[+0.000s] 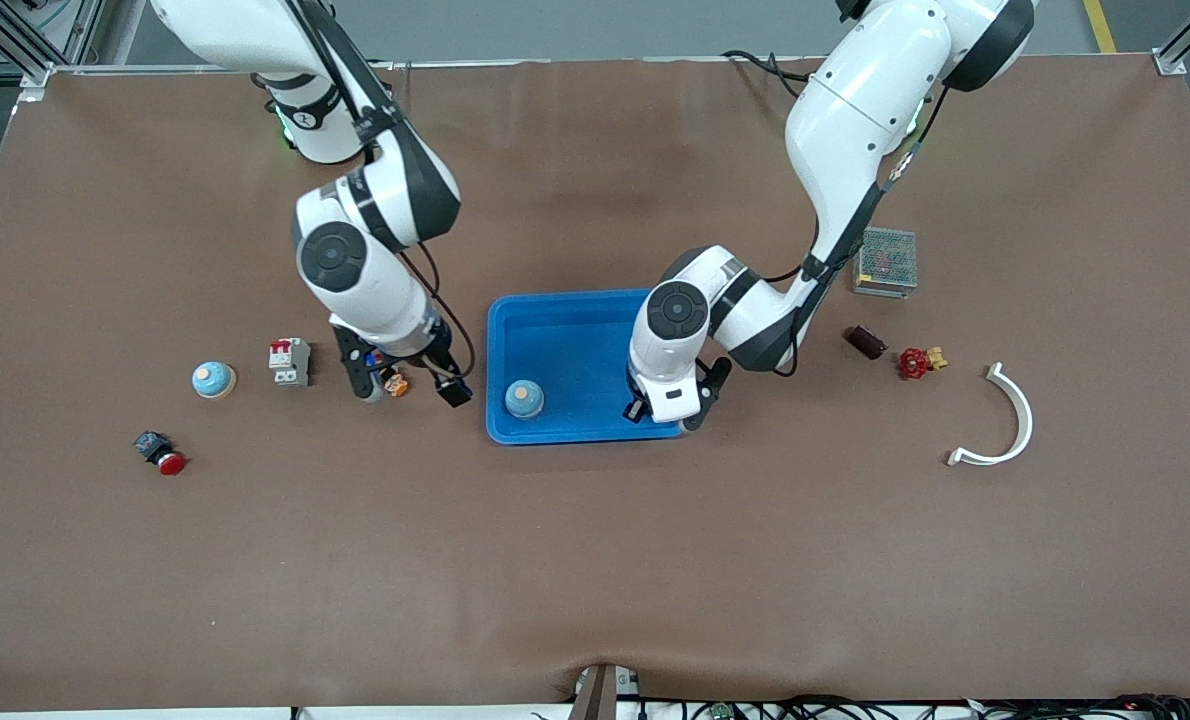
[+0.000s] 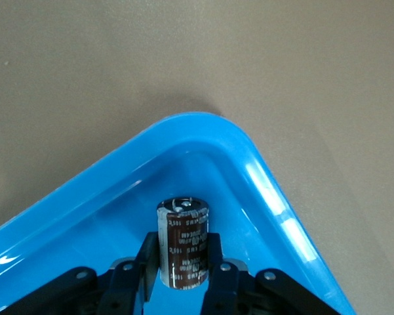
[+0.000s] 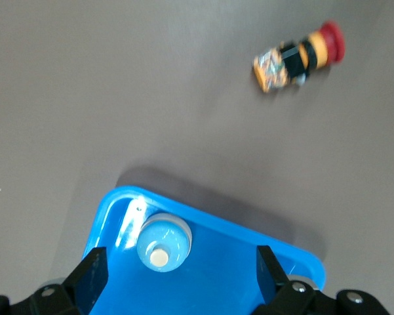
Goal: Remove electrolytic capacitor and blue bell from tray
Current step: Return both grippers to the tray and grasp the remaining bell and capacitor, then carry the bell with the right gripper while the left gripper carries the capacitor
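A brown cylindrical capacitor (image 2: 183, 223) lies on its side inside a corner of the blue tray (image 2: 203, 121). My left gripper (image 2: 181, 241) is shut on it, one black finger on each side. In the front view the left gripper (image 1: 670, 405) hangs over the tray (image 1: 575, 340) corner nearest the front camera at the left arm's end, hiding the capacitor. A light blue bell (image 1: 523, 398) with a cream button sits in the tray (image 3: 249, 230) at the right arm's end. My right gripper (image 1: 407, 385) is open and empty over the table beside the tray; the bell (image 3: 164, 243) shows between its fingers.
A second blue bell (image 1: 213, 379), a circuit breaker (image 1: 289, 361) and a red push button (image 1: 160, 452) lie toward the right arm's end. A mesh box (image 1: 885, 262), a dark brown part (image 1: 865, 341), a red valve (image 1: 917, 362) and a white curved piece (image 1: 1005, 420) lie toward the left arm's end.
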